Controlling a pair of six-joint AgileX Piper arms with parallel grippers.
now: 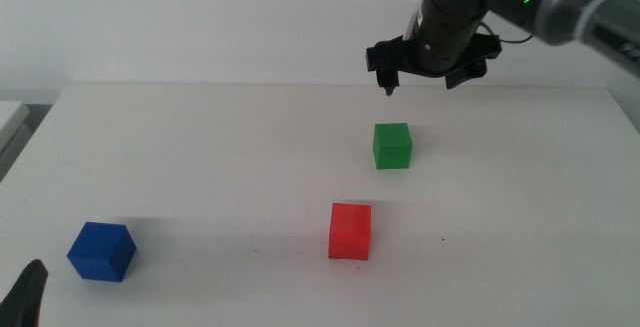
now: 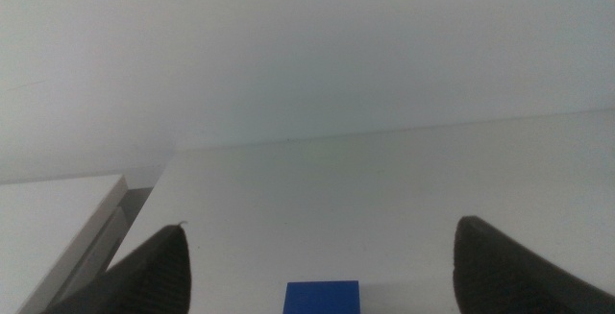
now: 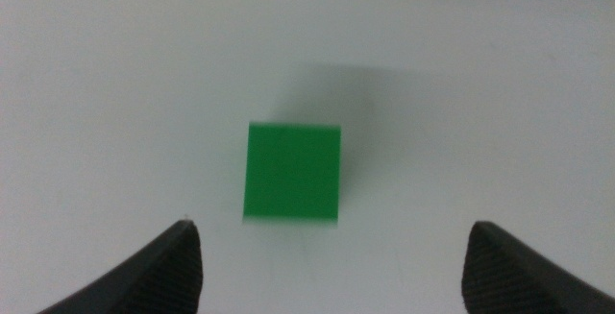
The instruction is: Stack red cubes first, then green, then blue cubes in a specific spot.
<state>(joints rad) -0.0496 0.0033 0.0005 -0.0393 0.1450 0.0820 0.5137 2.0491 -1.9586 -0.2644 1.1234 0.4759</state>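
Note:
The green cube (image 1: 392,146) sits on the white table right of centre, and the right wrist view shows it (image 3: 292,173) from above, ahead of my open jaws. My right gripper (image 1: 425,65) hovers open above and slightly behind it, not touching. The red cube (image 1: 350,231) rests nearer the front, apart from the green one. At the front left lies the blue cube (image 1: 102,251); its top edge (image 2: 322,297) shows between the left jaws. My left gripper (image 2: 322,276) waits open at the bottom-left corner, a jaw tip (image 1: 27,295) just showing.
A white wall rises behind the table's far edge. A lighter slab (image 1: 10,117) lies off the table's left side. Bare tabletop (image 1: 220,157) spreads between the cubes.

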